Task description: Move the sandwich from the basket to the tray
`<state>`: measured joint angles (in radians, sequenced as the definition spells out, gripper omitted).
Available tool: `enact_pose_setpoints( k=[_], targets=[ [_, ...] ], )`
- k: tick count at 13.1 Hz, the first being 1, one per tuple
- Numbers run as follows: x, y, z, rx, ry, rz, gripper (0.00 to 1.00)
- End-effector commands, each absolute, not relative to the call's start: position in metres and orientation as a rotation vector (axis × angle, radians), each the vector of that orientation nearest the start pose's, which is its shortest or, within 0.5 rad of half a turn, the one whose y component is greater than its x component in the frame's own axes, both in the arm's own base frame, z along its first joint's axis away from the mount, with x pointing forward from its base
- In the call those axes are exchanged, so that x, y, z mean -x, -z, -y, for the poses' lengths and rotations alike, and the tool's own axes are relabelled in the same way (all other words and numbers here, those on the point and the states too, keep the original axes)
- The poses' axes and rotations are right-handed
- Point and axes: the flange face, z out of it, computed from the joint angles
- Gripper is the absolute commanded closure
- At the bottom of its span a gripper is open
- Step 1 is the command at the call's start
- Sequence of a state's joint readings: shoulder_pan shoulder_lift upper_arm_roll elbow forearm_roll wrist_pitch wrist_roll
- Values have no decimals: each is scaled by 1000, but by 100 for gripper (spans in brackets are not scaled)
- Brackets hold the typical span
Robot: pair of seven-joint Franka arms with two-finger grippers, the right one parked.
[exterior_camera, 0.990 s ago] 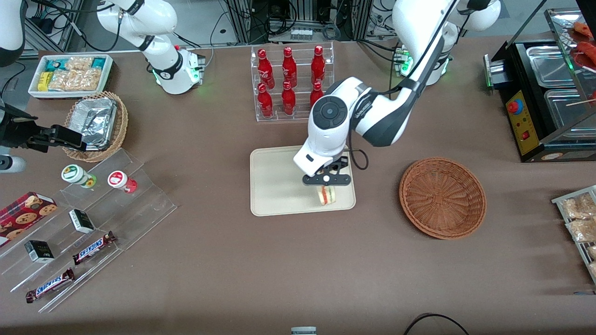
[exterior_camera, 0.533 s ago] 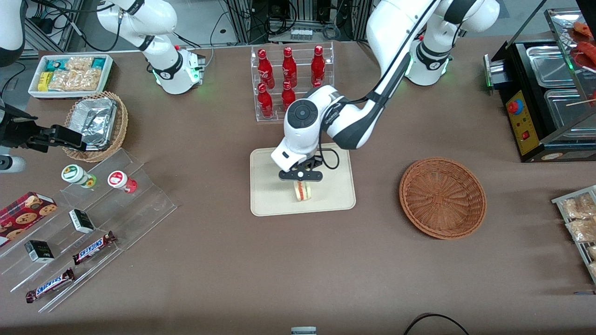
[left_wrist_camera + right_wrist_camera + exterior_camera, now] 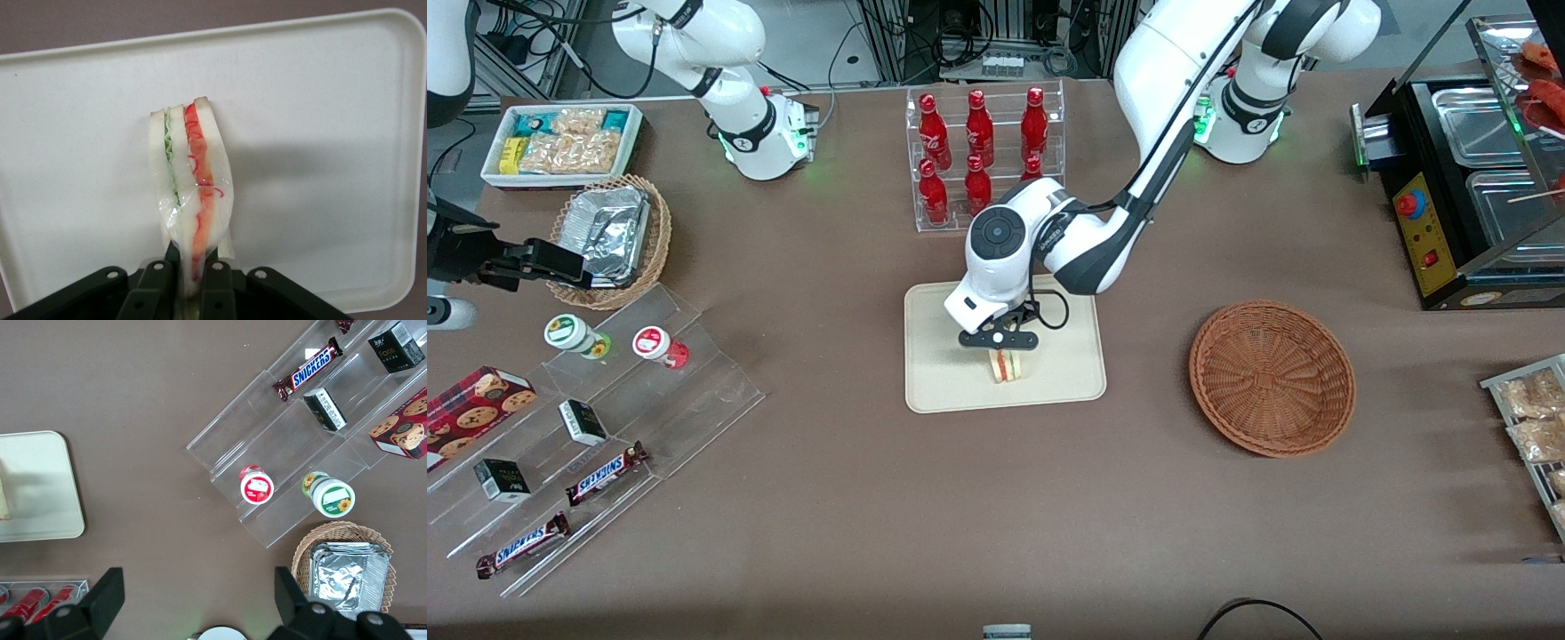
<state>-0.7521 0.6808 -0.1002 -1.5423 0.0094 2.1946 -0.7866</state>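
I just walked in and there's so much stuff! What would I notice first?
Probably the white arm's claw over the middle of the tray, pinching a sandwich with red and green filling. Next, the red bottles in a clear rack, farther from the camera than the tray, and the bare brown basket beside it.

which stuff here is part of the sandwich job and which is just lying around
In the job: sandwich, held over the tray by the left gripper; empty basket.

Lying about: cola bottles, foil-lined basket, Snickers bars, snack bin.
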Motion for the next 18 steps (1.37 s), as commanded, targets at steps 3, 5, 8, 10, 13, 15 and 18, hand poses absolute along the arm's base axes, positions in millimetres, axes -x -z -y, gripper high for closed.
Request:
enact_pose_setpoints(
  k=[3,5,8,10,13,15,18],
  targets=[
    [-465,-250,522,3140,-98,-94,1],
    [-466,-271,516,3103,-136,-88,1],
    [-471,-339,504,3097,-129,-49,1],
    [-487,-382,476,3101,-108,32,0],
    [-506,-441,421,3086,-119,120,0],
    [-511,-481,383,3080,-129,150,0],
    [-518,-534,308,3062,-167,95,0]
  ],
)
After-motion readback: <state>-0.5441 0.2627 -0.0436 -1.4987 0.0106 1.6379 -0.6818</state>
